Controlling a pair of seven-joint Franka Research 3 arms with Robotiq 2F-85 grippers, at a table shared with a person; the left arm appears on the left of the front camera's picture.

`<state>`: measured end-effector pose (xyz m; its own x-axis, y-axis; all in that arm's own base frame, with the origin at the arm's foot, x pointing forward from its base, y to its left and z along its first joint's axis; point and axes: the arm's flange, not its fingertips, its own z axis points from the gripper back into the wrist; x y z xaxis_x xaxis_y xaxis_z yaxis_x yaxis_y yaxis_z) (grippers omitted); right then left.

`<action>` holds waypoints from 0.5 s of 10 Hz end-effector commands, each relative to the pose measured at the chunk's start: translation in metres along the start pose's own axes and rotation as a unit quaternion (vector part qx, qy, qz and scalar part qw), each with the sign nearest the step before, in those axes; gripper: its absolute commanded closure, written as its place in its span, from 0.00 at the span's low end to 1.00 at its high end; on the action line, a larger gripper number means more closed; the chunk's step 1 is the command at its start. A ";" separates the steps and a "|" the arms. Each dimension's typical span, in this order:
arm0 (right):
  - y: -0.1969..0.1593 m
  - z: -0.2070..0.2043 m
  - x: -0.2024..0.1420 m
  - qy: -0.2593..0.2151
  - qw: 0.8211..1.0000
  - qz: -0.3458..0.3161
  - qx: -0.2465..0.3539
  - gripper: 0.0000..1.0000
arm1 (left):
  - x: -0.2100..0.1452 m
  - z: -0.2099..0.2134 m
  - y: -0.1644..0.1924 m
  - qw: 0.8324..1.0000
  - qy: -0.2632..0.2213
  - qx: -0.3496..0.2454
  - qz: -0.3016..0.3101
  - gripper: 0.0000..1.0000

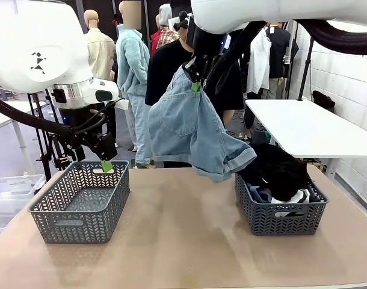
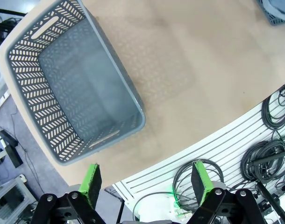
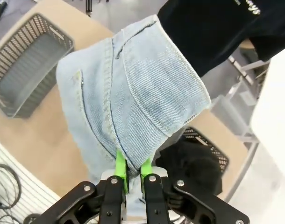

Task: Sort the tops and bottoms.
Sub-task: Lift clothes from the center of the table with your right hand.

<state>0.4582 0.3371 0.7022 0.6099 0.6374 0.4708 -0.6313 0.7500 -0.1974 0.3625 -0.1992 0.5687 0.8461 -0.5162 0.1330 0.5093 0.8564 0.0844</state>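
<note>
A white table (image 1: 310,126) stands at the far right, just beside a white block wall (image 1: 346,72). Left of that table, clothes hang on a rack (image 1: 265,57). Beneath its top, grey floor (image 3: 236,98) shows.

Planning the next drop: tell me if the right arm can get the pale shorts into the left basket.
Probably yes. The right gripper holds the pale denim shorts high above bare tabletop; the left gripper, hovering open at the left basket rim, might crowd it.

A robot lab: white arm (image 1: 39,54), cable bundles (image 2: 268,154), white block wall
</note>
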 end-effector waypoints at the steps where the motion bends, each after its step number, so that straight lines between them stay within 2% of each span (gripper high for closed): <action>1: -0.002 0.000 -0.003 0.000 1.000 -0.005 0.007 1.00 | 0.000 0.001 0.002 1.000 -0.004 0.003 0.001 0.00; 5: -0.002 0.000 -0.003 0.000 1.000 -0.005 0.007 1.00 | 0.000 0.001 0.002 1.000 -0.004 0.003 0.001 0.00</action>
<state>0.4609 0.3376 0.6983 0.6138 0.6382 0.4648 -0.6322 0.7499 -0.1948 0.3625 -0.1992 0.5687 0.8461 -0.5162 0.1329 0.5093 0.8564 0.0844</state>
